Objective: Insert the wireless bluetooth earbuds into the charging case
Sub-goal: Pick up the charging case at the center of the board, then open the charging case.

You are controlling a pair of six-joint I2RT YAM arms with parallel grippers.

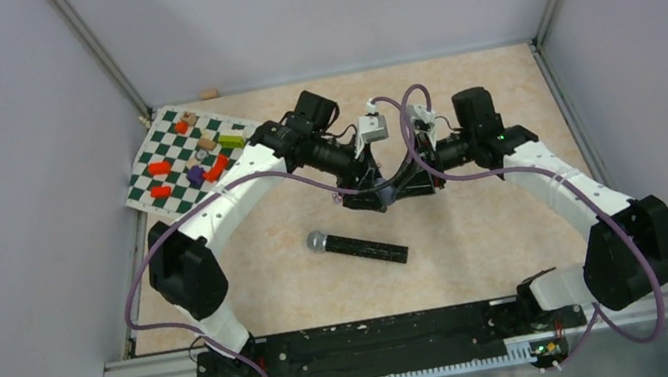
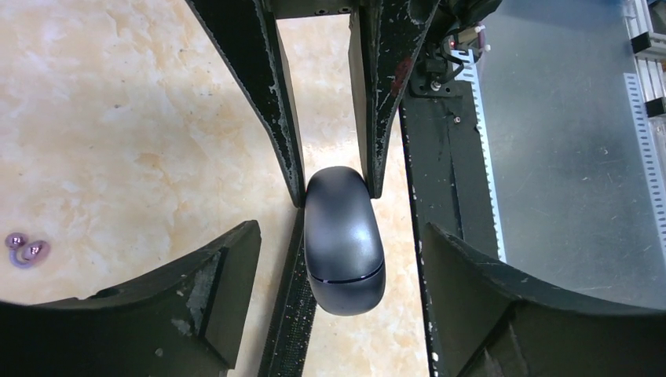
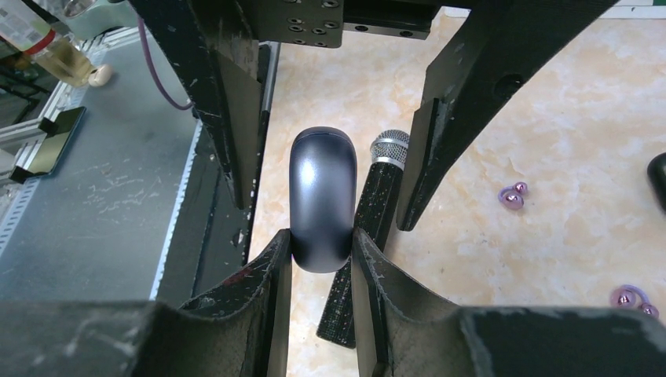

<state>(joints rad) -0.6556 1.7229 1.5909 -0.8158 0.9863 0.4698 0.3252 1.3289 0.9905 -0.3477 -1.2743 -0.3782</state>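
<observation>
The charging case (image 3: 320,200) is a dark grey rounded pod with its lid down, held off the table. My right gripper (image 3: 320,250) is shut on its near end. My left gripper (image 2: 339,236) stands open around the case (image 2: 343,243), its fingers (image 2: 228,275) well clear of both sides. In the top view the two grippers meet at mid-table, left (image 1: 366,193) and right (image 1: 410,184). In the right wrist view purple earbuds (image 3: 512,195) lie on the table to the right, with another purple pair (image 3: 632,298) nearer. The left wrist view shows purple earbuds (image 2: 23,250) at its left edge. No black buds are clear.
A black microphone (image 1: 356,246) with a silver head (image 3: 390,148) lies on the table just below the held case. A green-and-white checkered mat (image 1: 162,135) with several coloured blocks sits at the back left. A dark object (image 3: 658,177) peeks in at the right edge.
</observation>
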